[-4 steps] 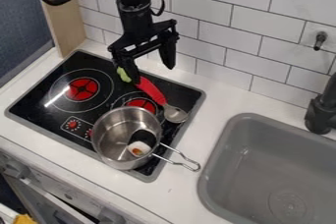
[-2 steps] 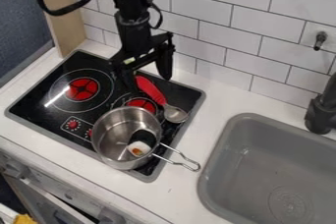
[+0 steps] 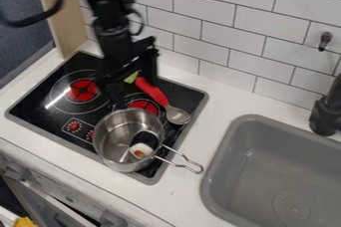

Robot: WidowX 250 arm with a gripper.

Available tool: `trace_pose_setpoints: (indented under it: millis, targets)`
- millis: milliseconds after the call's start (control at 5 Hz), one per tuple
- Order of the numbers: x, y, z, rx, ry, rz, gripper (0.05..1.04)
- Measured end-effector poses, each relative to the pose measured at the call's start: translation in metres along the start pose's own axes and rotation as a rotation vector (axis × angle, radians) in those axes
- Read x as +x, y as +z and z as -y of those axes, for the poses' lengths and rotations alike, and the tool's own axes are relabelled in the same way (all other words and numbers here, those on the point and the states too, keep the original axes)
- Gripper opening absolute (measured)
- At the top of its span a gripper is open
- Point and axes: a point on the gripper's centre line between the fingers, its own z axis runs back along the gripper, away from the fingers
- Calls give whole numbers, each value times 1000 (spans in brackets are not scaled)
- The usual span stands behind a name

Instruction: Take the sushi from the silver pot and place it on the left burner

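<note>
Lowering the wide-spread tool (image 3: 132, 87) could jar the pot (image 3: 105, 135), the sushi (image 3: 143, 144) lying so near its four-o'clock side.

Shiny metal pot (image 3: 116, 140), glossy black stovetop (image 3: 40, 96), smooth matt grey sink (image 3: 243, 171).

We see the arm (image 3: 111, 24) blurred and cut off at the top edge, its gripper (image 3: 132, 91) partly hiding a green thing (image 3: 132, 77), while the right edge crops the faucet (image 3: 324, 116) and sink (image 3: 250, 117) and the bottom edge a yellow thing (image 3: 25, 222).
</note>
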Motion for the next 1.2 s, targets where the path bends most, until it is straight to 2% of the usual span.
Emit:
trace_pose_setpoints:
  millis: [400, 1000, 1200]
  targets:
    - [-17, -4, -20, 33, 83, 8, 999]
    - [-38, -41, -20, 131, 30, 3, 999]
    - [-37, -50, -24, 158, 35, 5, 999]
